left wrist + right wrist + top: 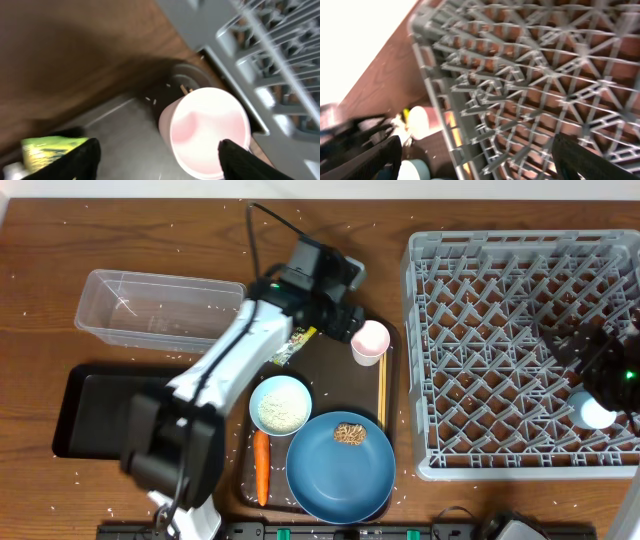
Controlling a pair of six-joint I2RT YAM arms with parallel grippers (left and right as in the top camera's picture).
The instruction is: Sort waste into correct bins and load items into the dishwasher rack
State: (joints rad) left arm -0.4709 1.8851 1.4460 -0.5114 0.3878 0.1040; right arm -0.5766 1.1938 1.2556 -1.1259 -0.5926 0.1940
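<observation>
Overhead coverage takes in the whole table (200, 240): the clear tub (160, 310) and black tray (100, 410) at the left, the brown serving tray (325, 375) in the middle, and the grey dishwasher rack (530, 350) at the right. This view shows the white bowl (280, 403), the carrot (261, 467), and the blue plate (340, 470) with the brown lump (349, 433) on it, all on the serving tray. The chopsticks (381, 385) lie along the tray's right edge. The light-blue cup (595, 412) sits inside the rack near its right wall. White rice grains (60, 260) speckle the wood.

The left wrist camera gives what the overhead cannot: the pinkish-white cup (210, 130) seen from above, upright and empty, on the serving tray beside the rack's corner. The yellow-green wrapper (50, 150) lies at the lower left; its print is too blurred to read. The left claw (157, 150) is released, its fingers (82, 160) spread wide, the cup close to the right-hand one. Whether that finger touches the rim I cannot tell.

The right wrist camera looks slantwise across the rack's lattice towards the table beyond. The right claw (476, 150) is also released, with nothing between its fingers (590, 160).

The left arm reaches from the table's near edge diagonally up to the serving tray's far end, wrist bent down beside the pinkish-white cup. The right arm hangs over the rack's right side, just beyond the light-blue cup.
</observation>
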